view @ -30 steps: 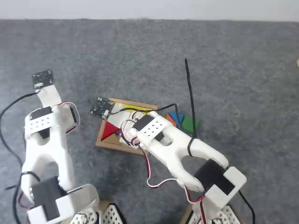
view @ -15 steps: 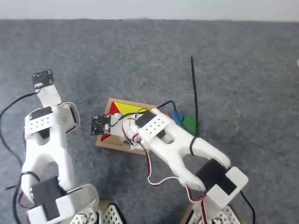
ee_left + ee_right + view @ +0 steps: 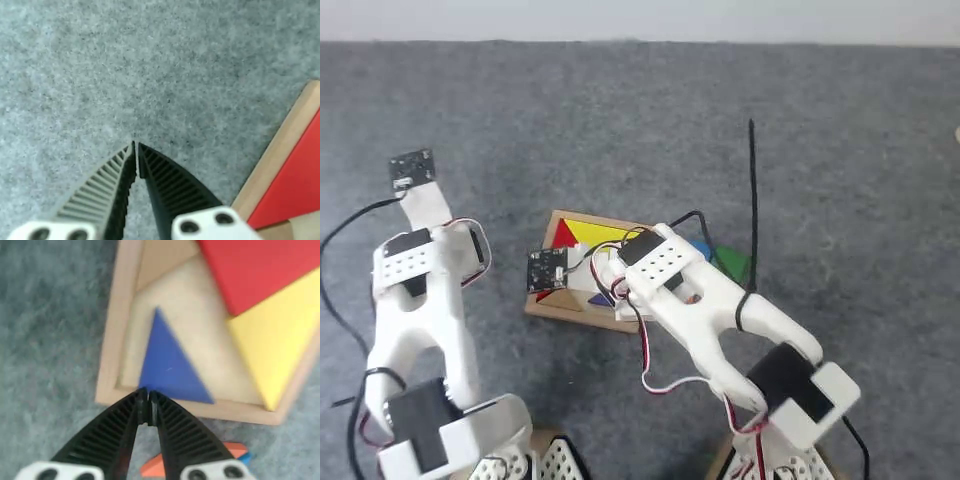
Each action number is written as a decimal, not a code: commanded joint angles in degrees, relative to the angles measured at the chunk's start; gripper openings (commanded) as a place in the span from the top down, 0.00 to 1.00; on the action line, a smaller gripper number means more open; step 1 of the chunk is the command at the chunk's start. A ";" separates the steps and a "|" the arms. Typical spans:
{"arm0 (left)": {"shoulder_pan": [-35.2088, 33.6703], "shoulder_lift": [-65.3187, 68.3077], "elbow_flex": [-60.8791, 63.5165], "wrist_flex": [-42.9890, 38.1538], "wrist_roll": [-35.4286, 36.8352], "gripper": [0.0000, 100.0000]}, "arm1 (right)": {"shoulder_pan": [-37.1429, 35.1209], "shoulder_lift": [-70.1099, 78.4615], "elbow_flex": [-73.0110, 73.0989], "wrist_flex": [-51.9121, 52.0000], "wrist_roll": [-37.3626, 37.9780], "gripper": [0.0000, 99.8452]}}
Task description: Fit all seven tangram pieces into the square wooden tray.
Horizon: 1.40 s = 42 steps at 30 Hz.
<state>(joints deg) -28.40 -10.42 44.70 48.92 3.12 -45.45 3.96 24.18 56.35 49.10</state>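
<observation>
The square wooden tray (image 3: 565, 313) lies mid-table under my right arm. It holds a red triangle (image 3: 560, 235), a yellow triangle (image 3: 596, 237) and a small blue triangle (image 3: 167, 365) that lies flat in a corner. My right gripper (image 3: 146, 392) is shut on nothing, its tips over the tray rim (image 3: 122, 315) beside the blue triangle. Just outside the tray lie a green piece (image 3: 732, 263), a blue piece (image 3: 703, 248) and an orange piece (image 3: 230, 447). My left gripper (image 3: 135, 145) is shut over bare carpet, left of the tray's edge (image 3: 280, 150).
Grey carpet covers the whole table. A thin black cable (image 3: 753, 200) stands up right of the tray, beside the loose pieces. The right arm's body hides the tray's right part in the high view.
My right arm has moved a little to the right over the tray. The black cable has shifted right. The left arm has not moved.
</observation>
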 commanded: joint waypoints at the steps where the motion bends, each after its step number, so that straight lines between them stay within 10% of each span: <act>1: 0.26 -0.35 -2.59 -1.41 0.44 0.99 | -0.04 -4.00 -0.62 -7.34 -11.43 0.99; 7: 0.18 -0.18 -2.59 -1.49 0.44 0.99 | 0.75 0.84 3.34 -20.53 -18.37 0.99; 42: -0.09 -0.18 -2.59 -1.58 0.70 0.99 | -3.82 -9.63 10.64 -19.56 -26.90 0.99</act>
<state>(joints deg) -28.40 -10.42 44.70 48.75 3.12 -48.70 -2.11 34.55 41.76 27.12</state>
